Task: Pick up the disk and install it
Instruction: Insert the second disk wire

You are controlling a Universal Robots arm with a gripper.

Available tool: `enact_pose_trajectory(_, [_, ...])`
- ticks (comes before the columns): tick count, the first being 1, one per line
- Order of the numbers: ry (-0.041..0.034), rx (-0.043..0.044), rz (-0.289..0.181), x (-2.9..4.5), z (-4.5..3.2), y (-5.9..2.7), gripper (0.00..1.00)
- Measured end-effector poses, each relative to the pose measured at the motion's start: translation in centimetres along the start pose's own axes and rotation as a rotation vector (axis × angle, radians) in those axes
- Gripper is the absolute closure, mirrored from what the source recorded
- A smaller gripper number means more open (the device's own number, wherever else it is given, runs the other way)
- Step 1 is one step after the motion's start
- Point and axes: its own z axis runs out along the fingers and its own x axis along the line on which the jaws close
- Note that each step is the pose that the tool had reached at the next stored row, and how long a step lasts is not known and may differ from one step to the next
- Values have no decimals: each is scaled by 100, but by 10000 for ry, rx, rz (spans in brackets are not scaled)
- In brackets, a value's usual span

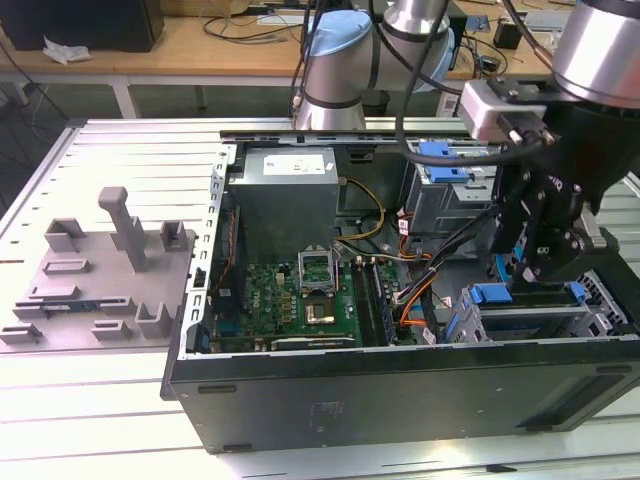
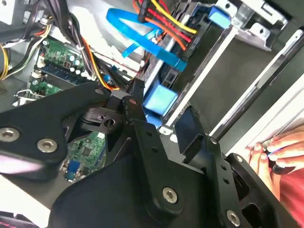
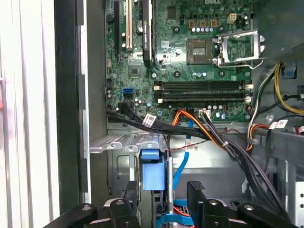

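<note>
The disk sits low in the drive bay at the front corner of the open computer case (image 1: 400, 385), on the exterior view's right. Its blue bracket tab (image 1: 492, 296) sticks up from the bay, and the grey body lies below in the metal cage. My gripper (image 1: 530, 265) hangs straight over it. In both wrist views the blue tab (image 3: 152, 171) (image 2: 160, 100) stands between my two black fingers, with a clear gap to one finger (image 3: 195, 192). The gripper (image 3: 161, 199) (image 2: 164, 116) is open.
A blue flat cable (image 2: 137, 40) and red-yellow-black wires (image 2: 164, 23) run close to the bay. The motherboard (image 1: 300, 300), grey power supply (image 1: 285, 185) and a second cage with a blue latch (image 1: 440, 152) lie inside the case. A person's hand (image 2: 278, 152) rests outside it.
</note>
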Motion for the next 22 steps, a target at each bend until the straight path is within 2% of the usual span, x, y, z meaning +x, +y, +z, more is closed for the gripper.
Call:
enact_pose_trajectory(5, [185,6,-2,-93,-115,29,46])
enact_pose_trajectory(7, [319,9,-3,-150,-129,56,46])
enact_pose_trajectory(8, [402,11,-3,-186,-132,74,54])
enact_pose_trajectory(9, [535,15,-4,-258,-136,110,61])
enact_pose_trajectory(11, [629,18,-5,-307,-138,135,73])
enact_pose_trajectory(12, [710,19,-5,-352,-140,158,79])
enact_pose_trajectory(13, [750,21,-6,-393,-142,180,85])
enact_pose_trajectory(14, [766,22,-5,-407,-143,191,89])
enact_pose_trajectory(22, [771,22,-6,-415,-143,195,89])
